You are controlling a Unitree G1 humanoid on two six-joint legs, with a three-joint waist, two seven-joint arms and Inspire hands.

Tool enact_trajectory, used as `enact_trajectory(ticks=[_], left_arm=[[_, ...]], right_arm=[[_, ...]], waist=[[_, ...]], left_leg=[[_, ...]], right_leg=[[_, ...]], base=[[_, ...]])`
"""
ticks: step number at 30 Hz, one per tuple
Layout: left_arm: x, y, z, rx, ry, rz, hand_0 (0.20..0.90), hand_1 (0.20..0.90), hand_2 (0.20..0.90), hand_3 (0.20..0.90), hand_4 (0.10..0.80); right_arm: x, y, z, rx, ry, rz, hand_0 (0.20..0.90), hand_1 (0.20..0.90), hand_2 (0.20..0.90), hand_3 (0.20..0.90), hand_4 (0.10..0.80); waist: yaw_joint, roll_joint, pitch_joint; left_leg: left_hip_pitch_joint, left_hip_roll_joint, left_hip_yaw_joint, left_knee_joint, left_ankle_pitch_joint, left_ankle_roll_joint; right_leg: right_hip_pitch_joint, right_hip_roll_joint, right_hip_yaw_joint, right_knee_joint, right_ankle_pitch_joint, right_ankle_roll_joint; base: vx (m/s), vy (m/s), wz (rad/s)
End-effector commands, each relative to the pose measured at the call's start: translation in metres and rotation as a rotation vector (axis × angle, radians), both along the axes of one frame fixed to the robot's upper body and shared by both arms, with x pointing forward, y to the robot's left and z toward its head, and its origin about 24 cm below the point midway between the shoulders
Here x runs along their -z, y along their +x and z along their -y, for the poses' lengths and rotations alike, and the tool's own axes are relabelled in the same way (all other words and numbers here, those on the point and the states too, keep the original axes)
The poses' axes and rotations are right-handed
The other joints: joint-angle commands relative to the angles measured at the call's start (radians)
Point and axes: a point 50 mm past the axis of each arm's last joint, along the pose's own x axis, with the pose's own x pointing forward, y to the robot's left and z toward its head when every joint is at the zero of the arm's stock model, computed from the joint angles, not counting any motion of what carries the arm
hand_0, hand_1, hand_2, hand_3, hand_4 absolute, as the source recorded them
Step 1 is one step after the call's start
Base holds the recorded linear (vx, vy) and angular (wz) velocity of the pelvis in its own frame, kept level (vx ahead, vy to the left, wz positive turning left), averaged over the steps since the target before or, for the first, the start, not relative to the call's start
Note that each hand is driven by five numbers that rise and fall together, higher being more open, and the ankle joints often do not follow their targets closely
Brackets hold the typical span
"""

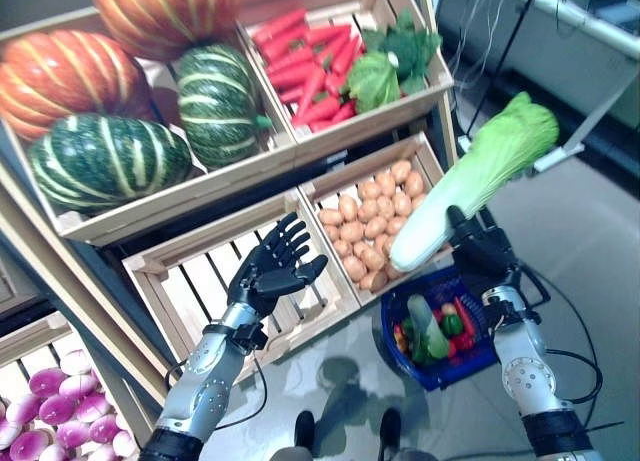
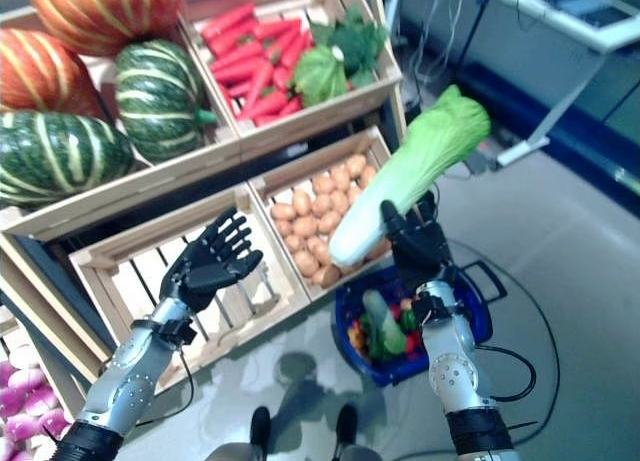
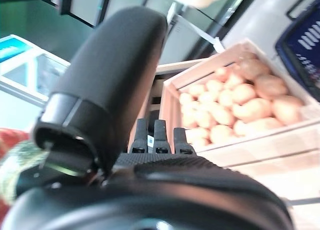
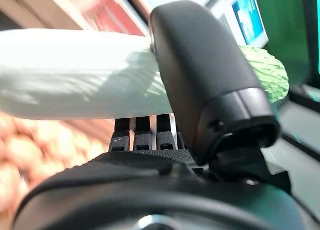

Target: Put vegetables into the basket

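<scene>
A long napa cabbage (image 1: pixel 470 181) with a white stalk and green leafy top is held aloft by my right hand (image 1: pixel 478 249), whose thumb and fingers are curled round its white lower part (image 4: pixel 75 75). It hangs tilted above the blue basket (image 1: pixel 400 356) on the floor, which holds several vegetables. My left hand (image 1: pixel 272 266) hovers open, fingers spread, over an empty wooden crate (image 1: pixel 200 281), holding nothing.
A sloping wooden stand carries crates of potatoes (image 1: pixel 375 221), carrots and leafy greens (image 1: pixel 330 61), and striped pumpkins (image 1: pixel 110 161). Purple-and-white turnips (image 1: pixel 60 406) fill a crate at lower left. A white table (image 1: pixel 580 41) stands at the back right.
</scene>
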Motion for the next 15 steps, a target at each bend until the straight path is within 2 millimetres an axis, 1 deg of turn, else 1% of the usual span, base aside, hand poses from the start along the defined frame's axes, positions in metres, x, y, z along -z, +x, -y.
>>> enact_trajectory(ticks=[1, 4, 5, 7, 10, 12, 13, 15], left_arm=[[-0.072, 0.021, -0.007, -0.019, -0.063, 0.381, 0.900, 0.900, 0.900, 0.900, 0.800], [-0.081, 0.022, -0.003, -0.003, -0.086, 0.429, 0.900, 0.900, 0.900, 0.900, 0.800], [-0.086, 0.022, -0.003, 0.010, -0.100, 0.469, 0.900, 0.900, 0.900, 0.900, 0.800], [-0.096, 0.021, 0.002, 0.022, -0.107, 0.527, 0.900, 0.900, 0.900, 0.900, 0.800], [-0.111, 0.020, 0.004, 0.033, -0.117, 0.604, 0.900, 0.900, 0.900, 0.900, 0.800], [-0.124, 0.019, 0.007, 0.045, -0.136, 0.671, 0.900, 0.900, 0.900, 0.900, 0.800], [-0.135, 0.018, 0.011, 0.060, -0.126, 0.721, 0.900, 0.900, 0.900, 0.900, 0.800], [-0.141, 0.019, 0.014, 0.067, -0.119, 0.744, 0.900, 0.900, 0.900, 0.900, 0.800]], right_arm=[[-0.066, 0.002, 0.042, 0.290, 0.127, 0.359, 0.300, 0.300, 0.300, 0.300, 0.400], [-0.061, -0.002, 0.056, 0.404, 0.190, 0.343, 0.300, 0.300, 0.300, 0.300, 0.400], [-0.054, -0.002, 0.067, 0.454, 0.245, 0.319, 0.300, 0.300, 0.300, 0.300, 0.400], [-0.050, 0.001, 0.073, 0.497, 0.296, 0.301, 0.300, 0.300, 0.300, 0.300, 0.400], [-0.052, 0.003, 0.078, 0.530, 0.318, 0.311, 0.300, 0.300, 0.300, 0.300, 0.400], [-0.058, 0.008, 0.079, 0.554, 0.335, 0.325, 0.300, 0.300, 0.300, 0.300, 0.400], [-0.063, 0.012, 0.081, 0.573, 0.351, 0.337, 0.300, 0.300, 0.300, 0.300, 0.400], [-0.066, 0.015, 0.082, 0.579, 0.355, 0.339, 0.300, 0.300, 0.300, 0.300, 0.400]], waist=[[-0.019, -0.005, 0.063], [-0.017, 0.002, 0.105], [-0.014, 0.007, 0.141], [-0.010, 0.013, 0.175], [-0.004, 0.018, 0.210], [0.001, 0.021, 0.239], [0.007, 0.022, 0.261], [0.008, 0.022, 0.261]], left_leg=[[-0.037, 0.016, -0.043, 0.011, -0.032, -0.029], [-0.080, 0.010, -0.042, 0.033, -0.020, -0.036], [-0.128, 0.008, -0.047, 0.068, -0.015, -0.048], [-0.175, 0.001, -0.049, 0.092, -0.011, -0.051], [-0.231, -0.006, -0.050, 0.120, -0.006, -0.054], [-0.280, -0.016, -0.056, 0.152, -0.006, -0.054], [-0.318, -0.025, -0.060, 0.179, -0.009, -0.053], [-0.363, -0.030, -0.061, 0.212, -0.015, -0.052]], right_leg=[[0.016, 0.002, -0.010, 0.081, -0.070, 0.006], [-0.016, 0.008, -0.015, 0.108, -0.076, 0.001], [-0.043, 0.007, -0.024, 0.123, -0.076, 0.000], [-0.075, 0.007, -0.028, 0.138, -0.078, -0.004], [-0.113, 0.007, -0.034, 0.159, -0.082, -0.008], [-0.156, 0.005, -0.041, 0.183, -0.083, -0.010], [-0.188, 0.004, -0.051, 0.207, -0.087, -0.012], [-0.231, 0.001, -0.056, 0.233, -0.091, -0.012]], base=[[-0.101, -0.050, -0.01], [-0.115, -0.055, -0.01], [-0.164, -0.043, 0.02], [-0.171, -0.033, 0.03], [-0.134, -0.039, 0.04], [-0.205, -0.054, 0.05], [-0.193, -0.054, 0.04], [-0.125, -0.037, 0.05]])
